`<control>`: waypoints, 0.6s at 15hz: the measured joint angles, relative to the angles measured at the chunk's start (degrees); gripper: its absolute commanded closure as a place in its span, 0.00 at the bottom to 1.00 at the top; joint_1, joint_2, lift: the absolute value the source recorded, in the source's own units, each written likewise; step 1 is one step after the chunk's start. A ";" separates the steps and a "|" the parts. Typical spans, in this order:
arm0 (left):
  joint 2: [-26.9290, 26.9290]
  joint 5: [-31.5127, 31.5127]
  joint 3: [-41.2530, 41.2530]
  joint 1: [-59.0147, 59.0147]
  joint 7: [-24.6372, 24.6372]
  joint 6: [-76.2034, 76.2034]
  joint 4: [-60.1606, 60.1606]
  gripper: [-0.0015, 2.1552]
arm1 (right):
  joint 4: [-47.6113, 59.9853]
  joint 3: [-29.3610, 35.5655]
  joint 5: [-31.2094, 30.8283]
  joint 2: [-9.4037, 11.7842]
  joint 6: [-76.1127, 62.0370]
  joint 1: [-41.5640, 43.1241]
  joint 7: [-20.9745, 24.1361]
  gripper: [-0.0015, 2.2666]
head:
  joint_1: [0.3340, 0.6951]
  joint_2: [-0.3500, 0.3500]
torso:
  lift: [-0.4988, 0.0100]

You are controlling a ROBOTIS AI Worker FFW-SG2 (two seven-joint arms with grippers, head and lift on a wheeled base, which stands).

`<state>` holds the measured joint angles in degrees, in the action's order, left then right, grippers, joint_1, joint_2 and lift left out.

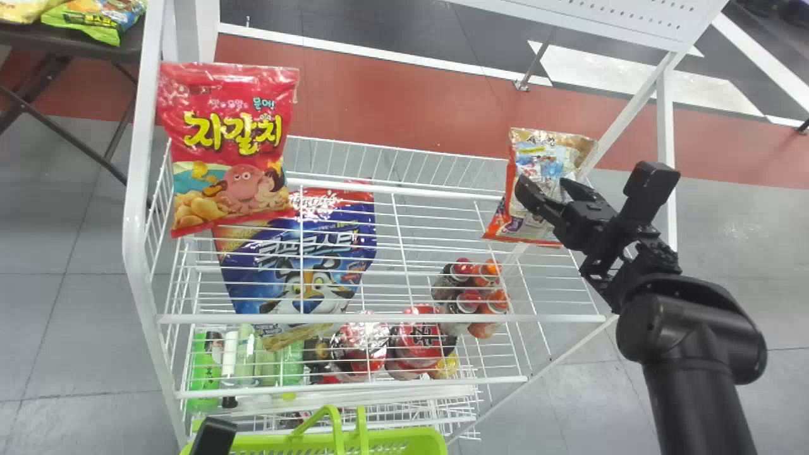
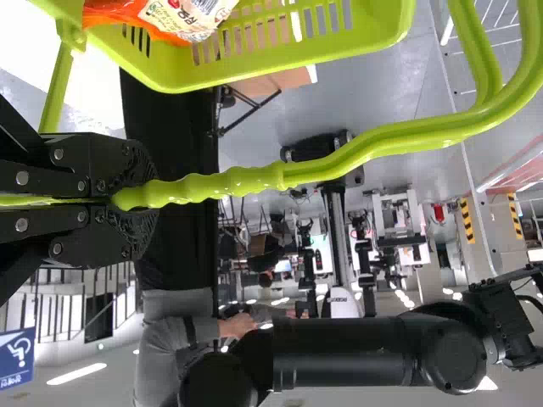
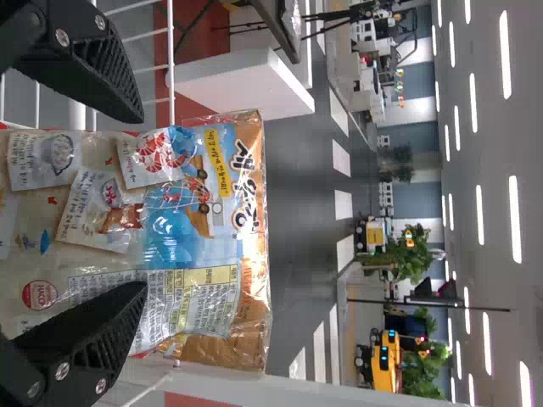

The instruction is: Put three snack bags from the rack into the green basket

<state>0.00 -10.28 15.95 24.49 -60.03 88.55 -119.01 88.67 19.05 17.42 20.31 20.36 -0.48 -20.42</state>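
Standing apart, the two flat black fingers of the right gripper (image 1: 541,183) are open at a shiny orange-and-white plastic snack bag (image 1: 545,150). One finger crosses the printed face of this bag, the other is just beside its edge; whether they touch it, I cannot tell. The bag is upright at the right end of the white wire rack (image 1: 379,318). At the near left, the left gripper (image 1: 215,437) is closed around the bumpy green plastic handle (image 2: 246,180) of the green plastic basket (image 1: 411,436). Inside the basket lies an orange snack bag with a pale label (image 2: 174,17).

At the left end of the rack is a big red plastic snack bag (image 1: 227,142) with a pink octopus picture. Below it, behind the wires, a blue bag with a tiger picture (image 1: 310,246) leans. Farther, at the far left, a green snack bag (image 1: 95,18) lies on a dark table (image 1: 69,39).
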 measured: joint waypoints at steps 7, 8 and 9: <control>0.00 0.09 -0.15 -0.05 0.00 -0.12 0.09 0.73 | 2.27 0.55 1.99 -0.74 -1.80 -2.90 0.81 0.99 | 1.00 0.00 | 0.98; 0.00 0.09 -0.16 -0.05 0.00 -0.12 0.09 0.73 | 3.15 0.85 2.47 -0.81 -1.91 -3.82 0.79 0.99 | 1.00 0.00 | 0.98; 0.00 0.09 -0.18 -0.04 0.00 -0.11 0.08 0.73 | 4.54 1.16 2.99 -0.89 -2.00 -5.01 0.76 0.99 | 1.00 0.00 | 0.98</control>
<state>0.00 -10.19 15.77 24.45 -60.03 88.44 -118.93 93.21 20.22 20.40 19.43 18.36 -5.49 -19.66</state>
